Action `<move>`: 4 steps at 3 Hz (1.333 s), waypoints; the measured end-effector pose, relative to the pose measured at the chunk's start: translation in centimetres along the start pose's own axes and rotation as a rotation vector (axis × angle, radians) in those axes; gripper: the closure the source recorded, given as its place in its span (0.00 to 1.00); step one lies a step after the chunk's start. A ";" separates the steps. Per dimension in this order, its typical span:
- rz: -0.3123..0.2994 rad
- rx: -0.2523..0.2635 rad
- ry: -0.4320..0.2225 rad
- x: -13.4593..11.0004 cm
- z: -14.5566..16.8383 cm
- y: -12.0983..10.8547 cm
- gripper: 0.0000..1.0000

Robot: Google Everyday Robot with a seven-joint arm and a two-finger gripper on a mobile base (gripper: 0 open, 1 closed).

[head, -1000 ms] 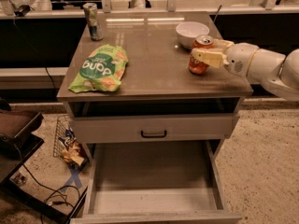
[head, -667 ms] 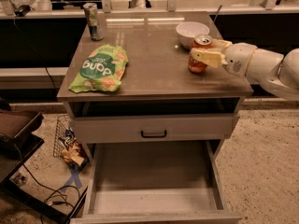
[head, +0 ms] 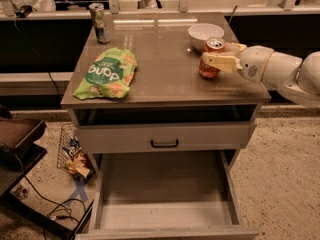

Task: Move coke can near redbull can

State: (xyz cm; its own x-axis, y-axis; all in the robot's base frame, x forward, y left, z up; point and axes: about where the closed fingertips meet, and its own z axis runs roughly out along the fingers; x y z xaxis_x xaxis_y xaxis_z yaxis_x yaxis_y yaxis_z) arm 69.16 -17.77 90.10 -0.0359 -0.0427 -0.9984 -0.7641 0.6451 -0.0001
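The coke can [head: 208,72], orange-red with a silver top, stands upright on the right side of the steel tabletop [head: 165,59], just in front of a white bowl. My gripper [head: 213,59] reaches in from the right on a white arm and is shut on the can, with one cream finger [head: 220,62] lying across the can's front. The redbull can [head: 100,23], slim and dark blue and silver, stands upright at the far left corner of the top, well away from the coke can.
A white bowl [head: 204,33] sits right behind the coke can. A green chip bag [head: 106,73] lies at the front left of the top. Under the top are a closed drawer [head: 164,136] and an open bottom drawer [head: 165,199]. Clutter and cables lie on the floor at left [head: 70,156].
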 end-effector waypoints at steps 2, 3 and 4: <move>-0.073 -0.072 0.056 -5.0 1.6 0.5 1.00; -0.079 -0.171 0.099 -9.1 5.7 1.1 1.00; -0.047 -0.252 0.112 -11.5 11.1 2.2 1.00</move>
State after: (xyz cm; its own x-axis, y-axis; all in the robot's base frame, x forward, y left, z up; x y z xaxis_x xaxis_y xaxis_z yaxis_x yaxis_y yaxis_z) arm 74.99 -7.37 100.96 -0.0567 -0.1615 -0.9852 -0.9022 0.4309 -0.0187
